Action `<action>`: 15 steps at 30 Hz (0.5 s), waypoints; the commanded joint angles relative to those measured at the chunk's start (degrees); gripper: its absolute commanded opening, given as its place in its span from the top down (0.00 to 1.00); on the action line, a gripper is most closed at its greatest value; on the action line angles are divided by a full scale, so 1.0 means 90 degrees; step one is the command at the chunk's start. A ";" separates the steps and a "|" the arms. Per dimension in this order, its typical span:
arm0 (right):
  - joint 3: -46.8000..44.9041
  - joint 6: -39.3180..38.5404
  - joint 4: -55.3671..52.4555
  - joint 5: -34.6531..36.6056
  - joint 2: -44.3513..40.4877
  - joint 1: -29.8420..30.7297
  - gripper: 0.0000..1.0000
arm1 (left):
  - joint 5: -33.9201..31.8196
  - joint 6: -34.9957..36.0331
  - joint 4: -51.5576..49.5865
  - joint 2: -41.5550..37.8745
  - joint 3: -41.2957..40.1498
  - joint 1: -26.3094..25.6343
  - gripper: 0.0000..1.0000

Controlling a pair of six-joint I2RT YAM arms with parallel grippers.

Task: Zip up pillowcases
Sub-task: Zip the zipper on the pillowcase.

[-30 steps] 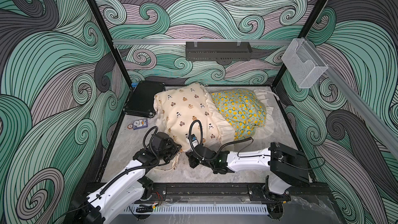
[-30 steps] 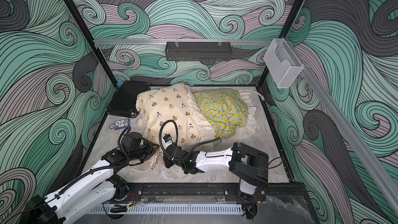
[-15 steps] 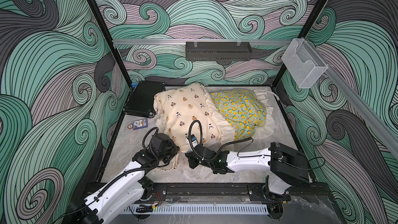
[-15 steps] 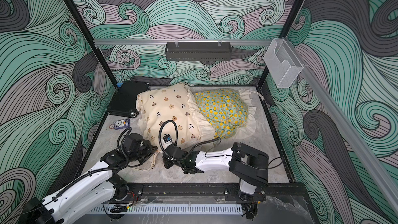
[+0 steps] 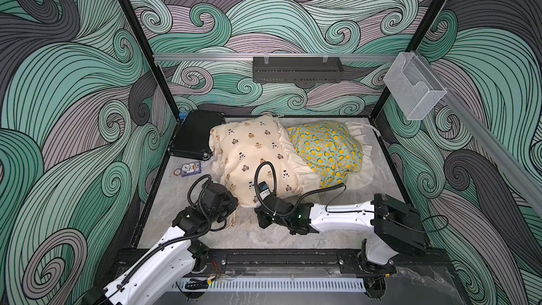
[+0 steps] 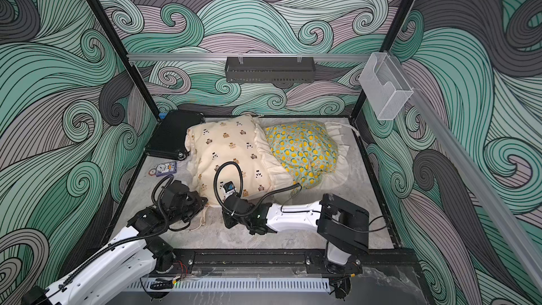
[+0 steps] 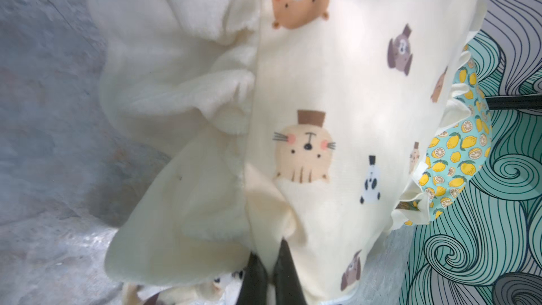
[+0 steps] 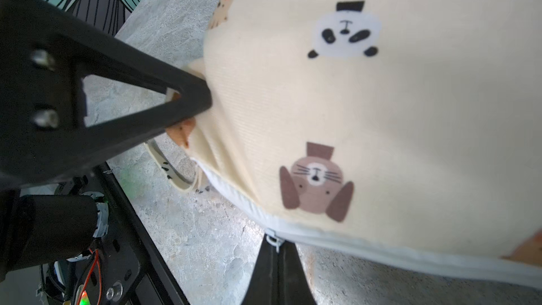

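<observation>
At the centre of the bench (image 5: pixel 246 243), the bear pillowcase (image 5: pixel 255 154) turns its zipper edge to six o'clock; my left fingers (image 7: pixel 255 283) clench its corner to brace it, my right fingers (image 8: pixel 265 274) pinch the zipper pull (image 8: pixel 274 241); the lemon pillowcase (image 5: pixel 325 151) touches it at three o'clock

The cream bear-printed stuffed pillowcase (image 5: pixel 252 154) covered the adjoining side of the teal lemon-printed pillowcase (image 5: pixel 328 148) and ran past both wrist views' edges. Print on the small blue card (image 5: pixel 191 168) was unreadably small.
</observation>
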 commanded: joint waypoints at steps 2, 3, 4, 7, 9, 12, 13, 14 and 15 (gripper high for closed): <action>0.0008 0.0110 -0.0797 0.0027 -0.0228 -0.0131 1.00 | -0.1295 0.0372 -0.0699 -0.0203 0.0495 0.0076 1.00; 0.0007 0.0143 -0.0853 -0.0028 -0.0229 -0.0179 1.00 | -0.1367 0.0431 -0.0772 -0.0197 0.0582 0.0111 1.00; -0.0006 0.0162 -0.0883 -0.0102 -0.0225 -0.0233 1.00 | -0.1435 0.0510 -0.0852 -0.0176 0.0678 0.0150 1.00; -0.0066 0.0170 -0.0911 -0.0195 -0.0243 -0.0325 1.00 | -0.1505 0.0678 -0.0978 -0.0074 0.0900 0.0310 1.00; -0.0100 0.0152 -0.0926 -0.0223 -0.0270 -0.0349 1.00 | -0.1431 0.0788 -0.1001 -0.0012 0.1033 0.0453 1.00; -0.0128 0.0134 -0.1022 -0.0203 -0.0307 -0.0369 1.00 | -0.1365 0.0995 -0.1068 0.0076 0.1189 0.0777 1.00; -0.0145 0.0145 -0.1053 -0.0219 -0.0312 -0.0384 1.00 | -0.1307 0.1074 -0.1070 0.0095 0.1232 0.0938 1.00; -0.0162 0.0151 -0.1060 -0.0219 -0.0333 -0.0393 1.00 | -0.1228 0.1145 -0.1039 0.0125 0.1254 0.1074 1.00; -0.0184 0.0155 -0.1057 -0.0230 -0.0336 -0.0403 1.00 | -0.1103 0.1246 -0.0992 0.0159 0.1274 0.1298 1.00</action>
